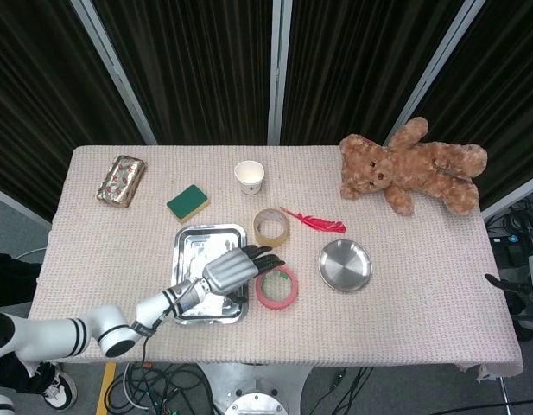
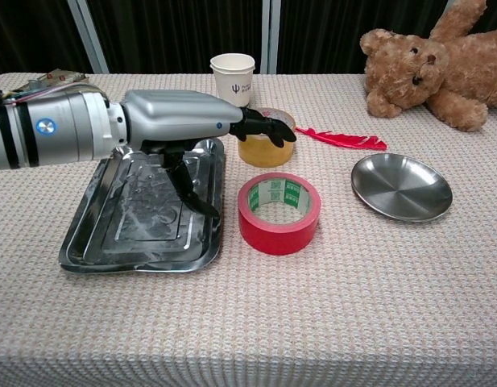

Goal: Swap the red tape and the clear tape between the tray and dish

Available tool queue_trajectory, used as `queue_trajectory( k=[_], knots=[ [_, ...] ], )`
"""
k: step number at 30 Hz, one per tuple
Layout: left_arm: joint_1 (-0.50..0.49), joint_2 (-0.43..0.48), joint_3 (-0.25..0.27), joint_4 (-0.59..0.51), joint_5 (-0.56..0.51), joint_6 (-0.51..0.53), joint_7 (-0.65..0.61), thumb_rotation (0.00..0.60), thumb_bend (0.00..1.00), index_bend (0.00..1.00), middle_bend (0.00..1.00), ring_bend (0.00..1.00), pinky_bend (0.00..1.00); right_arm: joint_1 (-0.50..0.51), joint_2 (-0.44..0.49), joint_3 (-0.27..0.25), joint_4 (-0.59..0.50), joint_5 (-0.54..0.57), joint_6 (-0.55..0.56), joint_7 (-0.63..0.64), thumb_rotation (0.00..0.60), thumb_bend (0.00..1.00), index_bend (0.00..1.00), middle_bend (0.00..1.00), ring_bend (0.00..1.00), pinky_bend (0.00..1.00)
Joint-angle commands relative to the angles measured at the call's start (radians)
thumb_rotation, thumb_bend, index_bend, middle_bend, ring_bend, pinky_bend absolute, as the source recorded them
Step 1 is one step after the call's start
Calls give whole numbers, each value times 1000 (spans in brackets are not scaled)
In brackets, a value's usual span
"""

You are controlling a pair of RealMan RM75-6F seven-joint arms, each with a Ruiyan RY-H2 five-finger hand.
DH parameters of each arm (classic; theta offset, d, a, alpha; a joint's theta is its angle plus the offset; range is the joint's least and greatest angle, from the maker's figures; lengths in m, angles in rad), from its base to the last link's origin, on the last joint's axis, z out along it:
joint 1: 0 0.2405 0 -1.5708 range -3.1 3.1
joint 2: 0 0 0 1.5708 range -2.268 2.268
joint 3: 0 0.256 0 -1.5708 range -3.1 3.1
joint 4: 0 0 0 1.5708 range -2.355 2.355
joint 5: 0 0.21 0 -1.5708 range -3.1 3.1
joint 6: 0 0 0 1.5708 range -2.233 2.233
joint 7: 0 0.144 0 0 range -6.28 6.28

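The red tape (image 1: pixel 276 287) (image 2: pixel 279 211) lies flat on the cloth between the steel tray (image 1: pixel 193 245) (image 2: pixel 95 242) and the round steel dish (image 1: pixel 345 264) (image 2: pixel 401 187). The clear tape (image 1: pixel 271 226) (image 2: pixel 264 151) stands on the cloth just behind it. In the chest view my fingers hide part of it. My left hand (image 1: pixel 237 266) (image 2: pixel 200 121) hovers over the tray's right side, holding nothing. Its dark fingers (image 2: pixel 267 129) are spread and reach toward the tapes. My right hand (image 1: pixel 501 286) shows only at the far right edge of the head view, too small to read.
A paper cup (image 1: pixel 249 176) (image 2: pixel 233 77) stands behind the clear tape. A red feather (image 1: pixel 314 222) (image 2: pixel 341 139) lies to the right of the clear tape. A teddy bear (image 1: pixel 413 173) (image 2: pixel 433 60) lies at the back right. A green sponge (image 1: pixel 188 203) and a foil packet (image 1: pixel 121 180) sit at the back left.
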Motion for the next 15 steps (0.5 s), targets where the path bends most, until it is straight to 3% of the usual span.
queue_trajectory(
  k=[1, 10, 15],
  knots=[
    [-14, -21, 4, 14, 41, 12, 41, 600, 124, 68, 46, 0, 146, 2, -8, -1, 14, 4, -11, 8, 600, 0, 0, 0, 0, 0],
    [-61, -55, 17, 39, 123, 1, 92, 600, 123, 62, 22, 0, 116, 1, -11, -1, 26, -6, -13, 22, 600, 0, 0, 0, 0, 0],
    [-112, -80, -3, 103, 118, -55, 96, 600, 124, 62, 23, 0, 115, 2, -15, -2, 29, -8, -18, 21, 600, 0, 0, 0, 0, 0]
  ],
)
